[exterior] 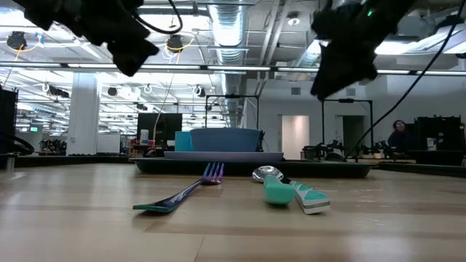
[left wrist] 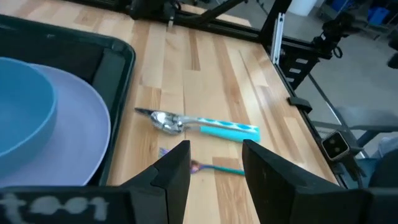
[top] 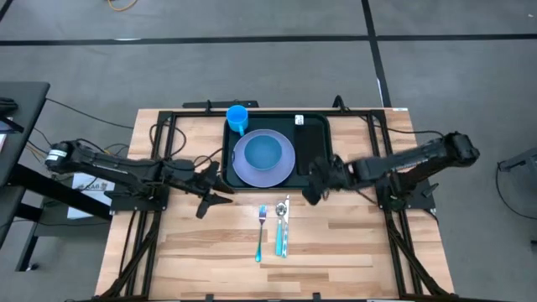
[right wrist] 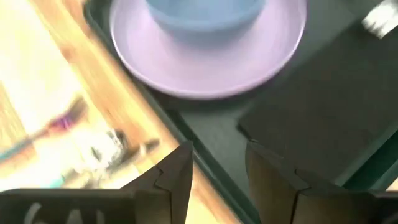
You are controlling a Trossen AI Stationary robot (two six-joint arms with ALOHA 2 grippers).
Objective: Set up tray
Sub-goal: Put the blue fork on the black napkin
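Tray [top: 315, 138] at counter [top: 352, 243] far edge, carrying plate [top: 285, 168], bowl [top: 263, 153], cup [top: 237, 117]. Fork [top: 261, 232], spoon [top: 282, 225] outside on counter. Right gripper [top: 312, 186] over tray corner, left gripper [top: 210, 195] beside tray; both jaws part-open, empty. Risk: right jaws snagging tray rim if lowered, shifting plate.

The surface [top: 336, 243] is seen from overhead and level from its edge; the plate [left wrist: 74, 143] is shared by both wrist views.

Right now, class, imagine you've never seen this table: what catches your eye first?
The dark green tray at the table's far middle, carrying a lilac plate with a blue bowl on it and a blue cup behind. Just in front lie a fork and spoon on bare wood, flanked by both open grippers.
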